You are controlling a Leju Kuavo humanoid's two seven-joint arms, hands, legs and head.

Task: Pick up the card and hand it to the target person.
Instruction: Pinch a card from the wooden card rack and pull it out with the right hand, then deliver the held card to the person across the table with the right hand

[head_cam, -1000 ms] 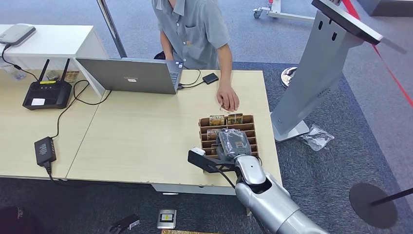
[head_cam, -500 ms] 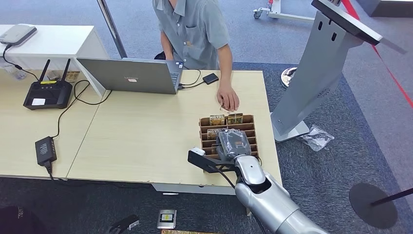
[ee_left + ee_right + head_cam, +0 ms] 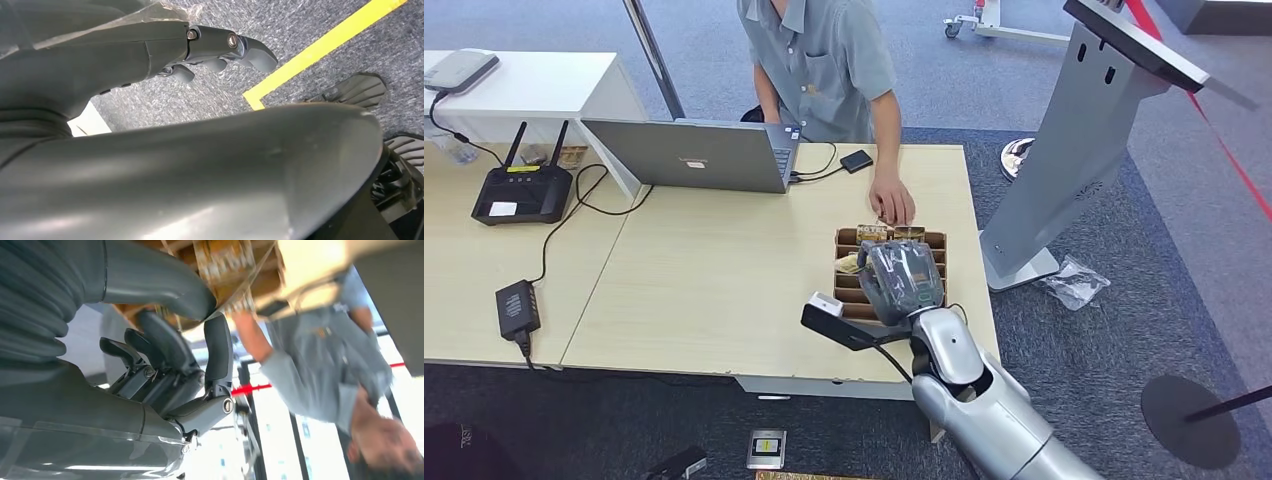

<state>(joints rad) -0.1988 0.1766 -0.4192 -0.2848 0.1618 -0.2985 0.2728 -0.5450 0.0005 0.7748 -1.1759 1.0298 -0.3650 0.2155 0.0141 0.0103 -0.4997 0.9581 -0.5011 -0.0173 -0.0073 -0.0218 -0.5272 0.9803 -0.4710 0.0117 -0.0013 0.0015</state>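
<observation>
Cardboard rack (image 3: 848, 243) partly uncovered as right hand (image 3: 902, 279) rose toward person's hand (image 3: 892, 205), card (image 3: 220, 262) pinched between thumb and finger, lifted clear; handover judged next.

The right hand (image 3: 902, 280) has moved up and away from the near rows of the brown slotted card box (image 3: 848, 240) toward its far end — it now covers the middle and far rows, closer to the person's hand (image 3: 892, 206) resting on the table (image 3: 724, 270). A card (image 3: 876, 231) now sticks out over the left side of the box at the fingertips, and in the right wrist view a card (image 3: 235, 300) sits pinched between thumb and finger — lifted clear of its slot
</observation>
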